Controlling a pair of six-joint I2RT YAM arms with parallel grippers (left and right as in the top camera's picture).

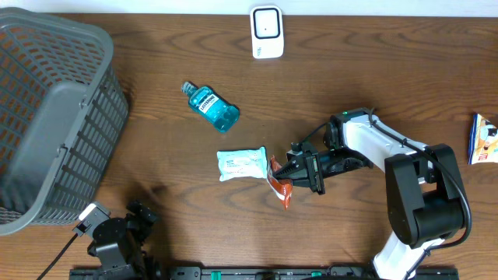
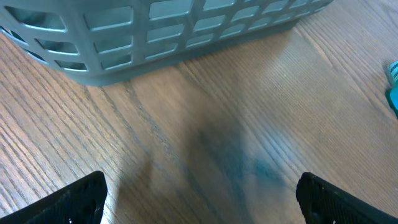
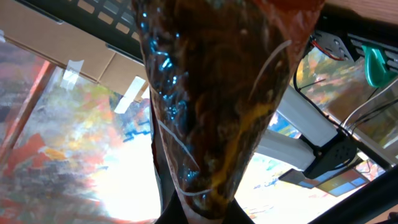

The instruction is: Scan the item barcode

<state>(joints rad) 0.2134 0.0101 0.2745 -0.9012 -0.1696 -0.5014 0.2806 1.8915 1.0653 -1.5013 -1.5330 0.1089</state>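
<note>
Basket (image 1: pixel 47 117): sits at the far left, probably where scanned goods end up.
Left gripper (image 2: pixel 200 202): jaws spread wide over bare table beside the basket, holding nothing; parked clear of the work.
Mouthwash bottle (image 1: pixel 210 106): lies on its side, apparently waiting its turn.
White packet (image 1: pixel 242 164): lies flat, just beside the held item.
Scanner (image 1: pixel 266 32): stands at the far edge, well apart from the item.
Orange packet (image 1: pixel 278 183): the task's item, pinched at mid-table and filling the right wrist view.
Right gripper (image 1: pixel 299 173): clamped tight on the packet, likely to present its barcode to the scanner.
</note>
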